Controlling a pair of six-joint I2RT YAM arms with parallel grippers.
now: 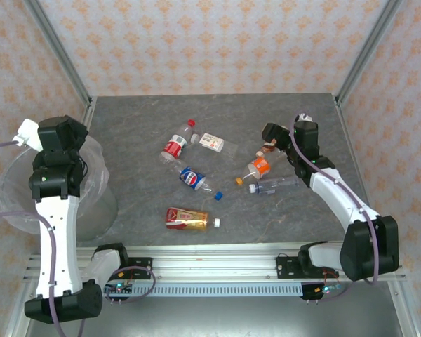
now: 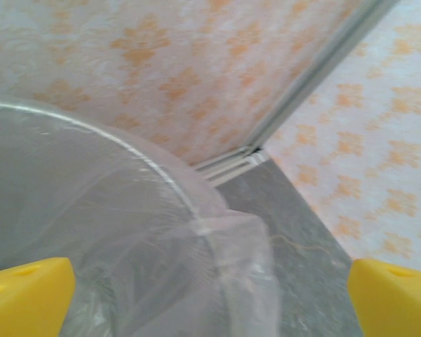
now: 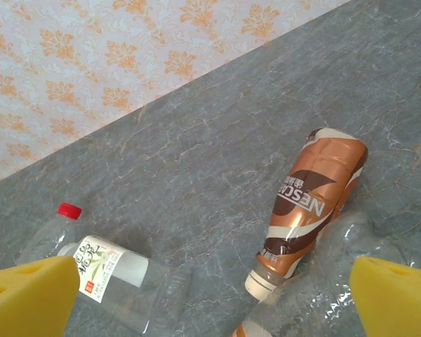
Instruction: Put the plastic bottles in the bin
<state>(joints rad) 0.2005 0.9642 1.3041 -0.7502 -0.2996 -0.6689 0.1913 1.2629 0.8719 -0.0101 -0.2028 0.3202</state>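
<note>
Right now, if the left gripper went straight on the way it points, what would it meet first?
Most likely the clear plastic bag lining the bin: it lies dead ahead between the left gripper's open yellow fingers. Depth is unclear.

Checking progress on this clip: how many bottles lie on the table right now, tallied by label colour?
red-label bottle: 1
white-label bottle: 1
blue-label bottle: 1
red-and-gold-label bottle: 1
orange-label bottle: 1
brown-label bottle: 1
clear unlabelled bottle: 1
Total: 7 on the table; what the bin holds cannot be seen.
</note>
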